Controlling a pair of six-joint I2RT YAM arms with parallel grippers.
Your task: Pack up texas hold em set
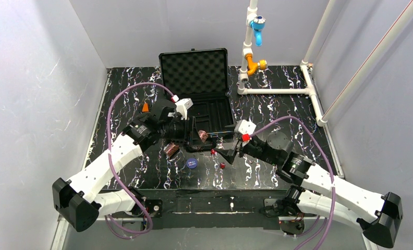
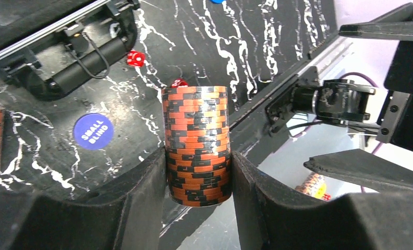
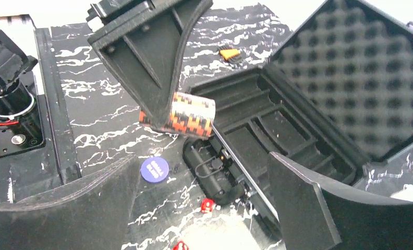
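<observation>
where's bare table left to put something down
Bare table between the briefcase and the white pipe frame, and left of its lid behind the orange cone. Crowded in front of the case: loose chip stack, blue disc, dice, left tool, right tool.

Black white-veined table between pale grey walls, white pipe frame at back right

The black hard briefcase lies open at the far middle of the marbled black table, its lid behind its slotted tray. At the tray's near edge the left gripper clasps a copper-brown chip stack. A second chip stack lies to its left. Nearer lies a blue disc, with two small red dice to its right. A small orange cone sits left of the briefcase.
</observation>
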